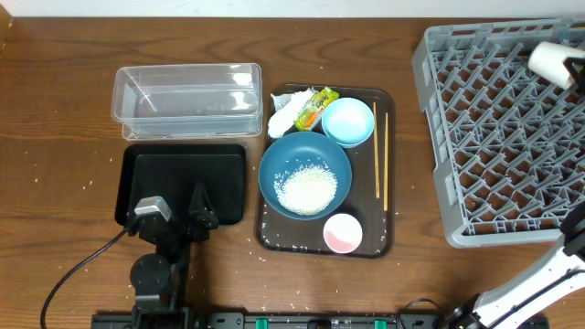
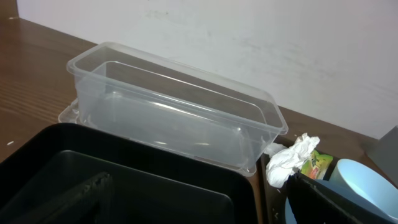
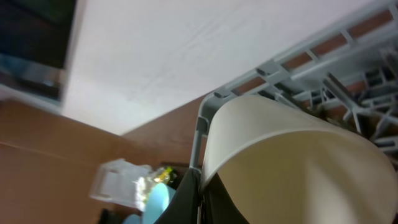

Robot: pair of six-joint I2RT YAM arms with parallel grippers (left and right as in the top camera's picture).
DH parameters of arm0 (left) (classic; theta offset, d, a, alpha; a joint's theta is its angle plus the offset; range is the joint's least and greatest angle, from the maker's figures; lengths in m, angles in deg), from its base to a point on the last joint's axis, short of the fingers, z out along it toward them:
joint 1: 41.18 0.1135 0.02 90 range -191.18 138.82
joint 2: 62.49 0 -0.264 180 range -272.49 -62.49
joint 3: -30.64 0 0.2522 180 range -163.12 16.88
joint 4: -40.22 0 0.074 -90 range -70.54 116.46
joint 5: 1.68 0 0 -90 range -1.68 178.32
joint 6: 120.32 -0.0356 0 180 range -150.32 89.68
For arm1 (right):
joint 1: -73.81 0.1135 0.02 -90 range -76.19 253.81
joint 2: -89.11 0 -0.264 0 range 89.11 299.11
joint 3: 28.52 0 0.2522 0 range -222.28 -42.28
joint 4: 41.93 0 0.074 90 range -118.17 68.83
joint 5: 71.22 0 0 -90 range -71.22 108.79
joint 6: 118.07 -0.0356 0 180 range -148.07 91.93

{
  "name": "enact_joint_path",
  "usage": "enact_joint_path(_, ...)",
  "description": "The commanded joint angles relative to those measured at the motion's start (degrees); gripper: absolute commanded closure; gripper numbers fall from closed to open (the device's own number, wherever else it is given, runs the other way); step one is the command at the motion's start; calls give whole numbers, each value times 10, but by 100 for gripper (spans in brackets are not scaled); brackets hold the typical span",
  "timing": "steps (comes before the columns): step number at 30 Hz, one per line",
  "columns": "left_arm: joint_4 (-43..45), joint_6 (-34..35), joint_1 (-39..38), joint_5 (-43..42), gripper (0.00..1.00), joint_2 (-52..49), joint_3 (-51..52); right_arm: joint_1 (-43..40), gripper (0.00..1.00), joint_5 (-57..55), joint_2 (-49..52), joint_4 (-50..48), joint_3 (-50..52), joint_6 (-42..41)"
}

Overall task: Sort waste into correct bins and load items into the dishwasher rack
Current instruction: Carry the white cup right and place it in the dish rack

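I pinch the small white cup (image 1: 551, 60) by its thin rim in my closed right hand (image 1: 570, 67), the dishwasher rack (image 1: 494, 137) just below; it looks light, rigid, slick; left hand (image 1: 190, 215) wide open, empty.

I can't read any text, label, brand or number on any of my feeds. The snack wrapper (image 1: 316, 108) carries yellow, green and orange print, but in the overhead and left wrist views it is too small and blurred to make out a word.
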Motion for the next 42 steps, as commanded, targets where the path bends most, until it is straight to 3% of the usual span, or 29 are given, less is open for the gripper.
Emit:
enact_joint_path(1,-20,-5,-3,5,9,0,10,-8,99,76,36,-2,0,-35)
enact_joint_path(6,-20,-5,-3,5,9,0,10,-9,99,65,80,13,0,-44)
enact_joint_path(11,-20,-5,-3,5,9,0,10,-15,99,-129,75,106,0,-27)
enact_joint_path(16,-20,-5,-3,5,9,0,10,-32,99,-233,57,160,0,-4)
enact_joint_path(27,-20,-5,-3,5,9,0,10,-89,95,-250,50,227,0,7)
enact_joint_path(31,-20,-5,-3,5,9,0,10,-104,90,-278,35,244,0,6)
enact_joint_path(35,-20,-5,-3,5,9,0,10,-112,78,-326,4,258,0,-12)
enact_joint_path(42,-20,-5,-3,5,9,0,10,-114,76,-378,-81,260,0,-66)
